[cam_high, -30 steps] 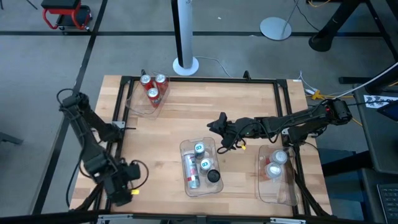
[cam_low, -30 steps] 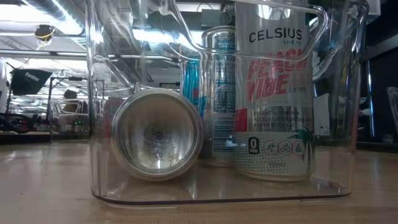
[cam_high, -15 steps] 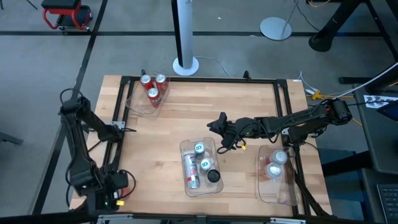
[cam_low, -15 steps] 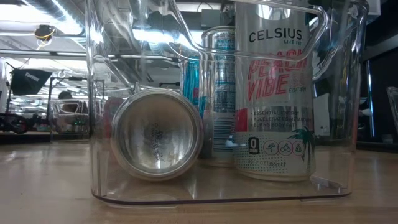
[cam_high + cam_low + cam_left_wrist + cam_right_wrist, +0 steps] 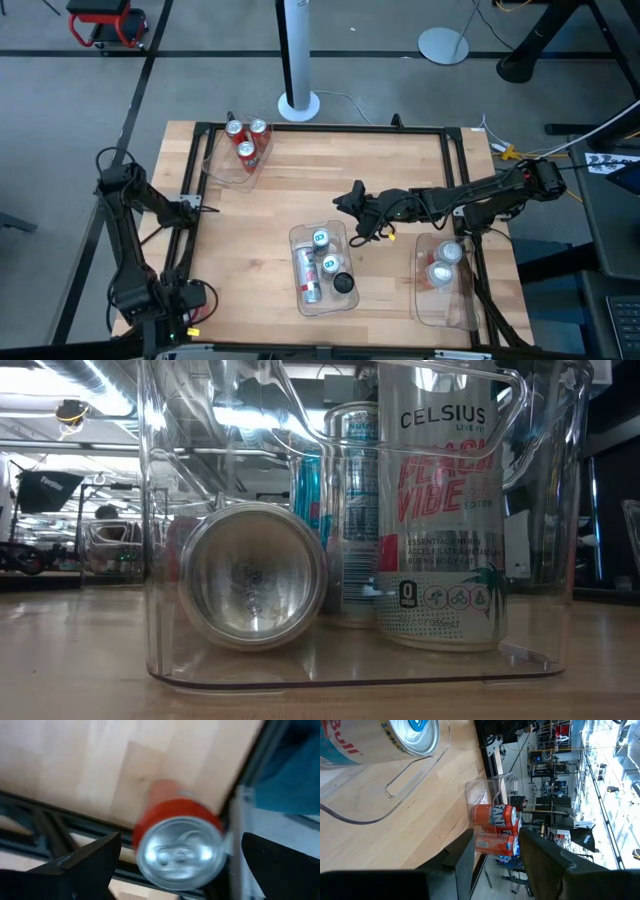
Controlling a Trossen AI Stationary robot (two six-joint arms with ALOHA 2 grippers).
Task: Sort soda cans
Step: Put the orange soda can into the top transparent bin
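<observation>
My left gripper [image 5: 160, 312] hangs over the table's near-left corner. It is open, and its fingers stand on either side of a red soda can [image 5: 180, 852] whose silver top faces the wrist camera; I see no touch. The high view hides this can under the gripper. My right gripper [image 5: 352, 208] is open and empty above mid-table, just beyond the middle bin [image 5: 296, 240]. That bin holds several cans: a Celsius can [image 5: 440, 510] upright, another [image 5: 252, 575] lying on its side. Three red cans [image 5: 245, 140] stand in the far-left bin. Two silver cans [image 5: 443, 262] stand in the right bin.
A black metal frame [image 5: 190, 215] runs around the table top, and its rails [image 5: 45, 820] pass under my left gripper. A white pole base [image 5: 298, 104] stands beyond the far edge. Bare wood [image 5: 250, 230] lies between the bins.
My left arm has swung its gripper toward the table's near-left corner, away from the middle bin. My right arm and all the cans in the bins have kept still.
</observation>
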